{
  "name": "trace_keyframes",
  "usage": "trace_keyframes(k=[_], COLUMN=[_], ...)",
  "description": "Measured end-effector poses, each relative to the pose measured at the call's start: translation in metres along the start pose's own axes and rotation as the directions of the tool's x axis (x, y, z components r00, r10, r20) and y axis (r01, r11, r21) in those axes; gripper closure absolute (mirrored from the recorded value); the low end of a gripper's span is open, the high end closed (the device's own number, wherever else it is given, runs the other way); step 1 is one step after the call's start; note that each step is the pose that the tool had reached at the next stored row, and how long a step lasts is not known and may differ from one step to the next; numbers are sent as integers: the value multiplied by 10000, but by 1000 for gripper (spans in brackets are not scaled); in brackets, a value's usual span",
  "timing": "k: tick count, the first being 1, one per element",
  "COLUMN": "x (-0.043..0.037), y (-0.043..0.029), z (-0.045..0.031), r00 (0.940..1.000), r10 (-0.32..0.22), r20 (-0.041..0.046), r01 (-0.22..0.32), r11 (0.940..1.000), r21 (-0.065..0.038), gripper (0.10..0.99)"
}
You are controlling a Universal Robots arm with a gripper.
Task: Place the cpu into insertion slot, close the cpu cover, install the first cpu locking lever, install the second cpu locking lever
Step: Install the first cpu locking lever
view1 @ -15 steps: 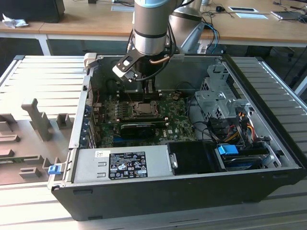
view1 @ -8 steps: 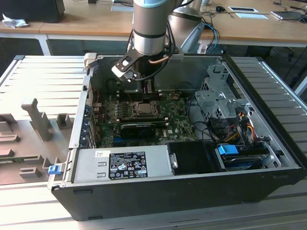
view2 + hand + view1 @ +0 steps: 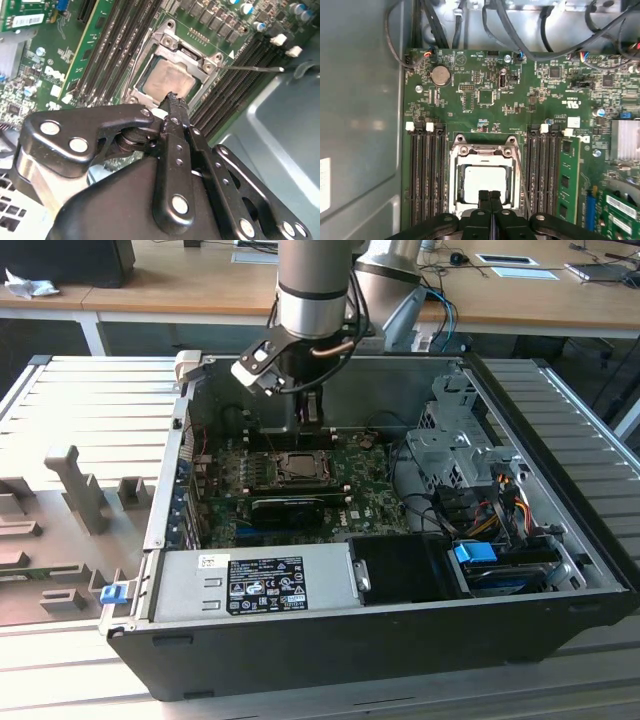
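**Closed hand above the seated cpu**

The hand [image 3: 490,194] has its two fingers pressed together, and nothing is held between them. In both wrist views the fingertips hang just over the near edge of the cpu [image 3: 485,181]; whether they touch it cannot be told.

The cpu lies flat in the insertion slot [image 3: 297,467], with its pale face up. The cpu cover [image 3: 482,149] is down around the chip, and the chip shows through the open centre of the cover.

In the second wrist view a thin metal lever [image 3: 250,68] reaches out from the side of the socket and passes over the black memory slots [image 3: 235,75]. The socket sits between two groups of these slots on the green motherboard [image 3: 485,75].

In the exterior view the arm [image 3: 315,280] comes down from above into the open computer case [image 3: 400,640]. The case rests on a grey ribbed worktop [image 3: 90,400].
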State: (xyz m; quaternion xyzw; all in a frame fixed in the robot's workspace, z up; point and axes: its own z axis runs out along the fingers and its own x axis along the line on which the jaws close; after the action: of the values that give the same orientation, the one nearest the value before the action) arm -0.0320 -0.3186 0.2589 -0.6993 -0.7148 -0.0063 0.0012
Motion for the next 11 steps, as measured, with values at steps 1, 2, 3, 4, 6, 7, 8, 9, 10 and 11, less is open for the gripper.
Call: trace_keyframes(k=[1, 2, 3, 4, 6, 7, 8, 9, 10, 11], x=[0, 0, 0, 0, 0, 0, 0, 0, 0, 0], y=[0, 0, 0, 0, 0, 0, 0, 0, 0, 0], z=[-9, -9, -9, -9, -10, -9, -9, -10, -10, -10], r00=[10000, 10000, 9991, 9957, 9906, 9871, 9822, 9790, 9775, 9758], r10=[0, -38, -432, -921, -1366, -1602, -1880, -2040, -2109, -2185], r20=[0, -2, -3, -7, -10, -13, -15, -17, -18, -18], r01=[0, 38, 432, 921, 1366, 1602, 1880, 2040, 2109, 2185], r11=[10000, 10000, 9991, 9957, 9906, 9871, 9822, 9790, 9775, 9758], r21=[0, -1, 4, 9, 14, 15, 18, 20, 21, 21], gripper=[980, 980, 980, 980, 980, 980, 980, 980, 980, 980])
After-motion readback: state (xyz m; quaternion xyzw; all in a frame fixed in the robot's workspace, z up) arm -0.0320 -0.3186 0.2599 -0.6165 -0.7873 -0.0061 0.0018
